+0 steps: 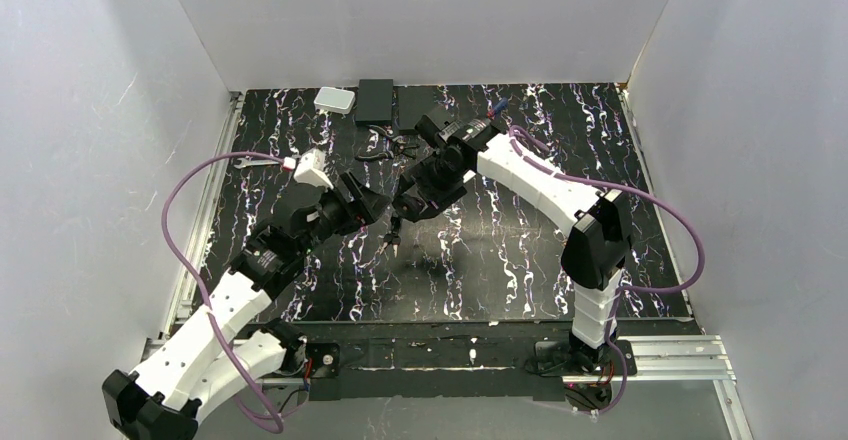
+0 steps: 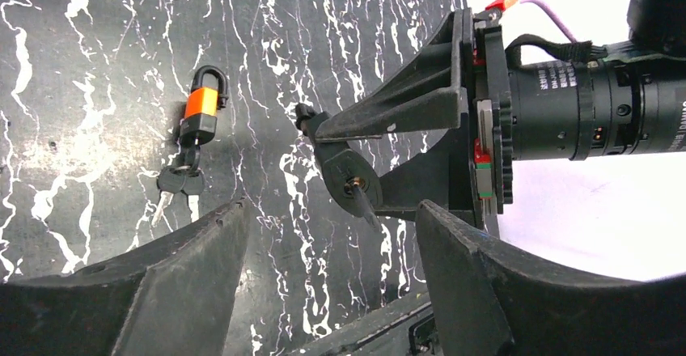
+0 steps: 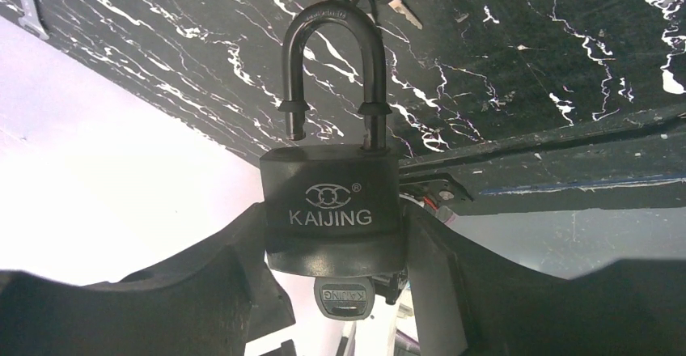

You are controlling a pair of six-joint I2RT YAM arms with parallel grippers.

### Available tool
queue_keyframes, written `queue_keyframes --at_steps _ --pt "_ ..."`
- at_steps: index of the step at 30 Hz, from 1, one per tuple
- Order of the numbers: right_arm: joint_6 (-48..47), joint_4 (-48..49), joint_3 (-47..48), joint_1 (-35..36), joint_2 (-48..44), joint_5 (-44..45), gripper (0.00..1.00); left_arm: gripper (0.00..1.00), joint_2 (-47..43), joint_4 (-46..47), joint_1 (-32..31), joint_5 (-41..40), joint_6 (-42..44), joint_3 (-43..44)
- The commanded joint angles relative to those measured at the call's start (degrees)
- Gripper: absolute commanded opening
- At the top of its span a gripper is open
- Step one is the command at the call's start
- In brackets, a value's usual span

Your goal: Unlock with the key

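My right gripper is shut on the body of a black KAIJING padlock and holds it above the table. The padlock's shackle is raised, with one leg out of the body. A key with a black head sits in the keyhole underneath. In the left wrist view the padlock shows from below with the key sticking out. My left gripper is open and empty, a short way back from it. In the top view the left gripper and right gripper stand apart.
A small orange-and-black padlock with a bunch of keys lies on the table under the grippers. A wrench, a white box, a black box and a red-and-blue screwdriver lie towards the back.
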Motion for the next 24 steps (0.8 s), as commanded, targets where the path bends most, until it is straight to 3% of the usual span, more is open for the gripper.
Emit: queue_keyframes --at_steps 1,6,15,24 --pt "-2.49 -0.1 4.91 -0.01 -1.83 0.27 0.01 0.67 0.56 6.39 0.3 3.11 -2.94 -2.84" --pt "-2.93 -0.75 5.31 0.18 -2.08 0.95 0.01 0.64 5.68 12.9 0.3 6.96 -4.11 -2.78" --pt "-1.87 -0.29 6.08 1.42 -1.99 2.08 0.01 0.59 12.57 14.1 0.21 9.62 -5.95 0.11" --pt "-1.2 0.09 6.73 2.58 -1.37 4.09 0.01 0.42 18.41 14.93 0.11 9.75 -13.31 1.92"
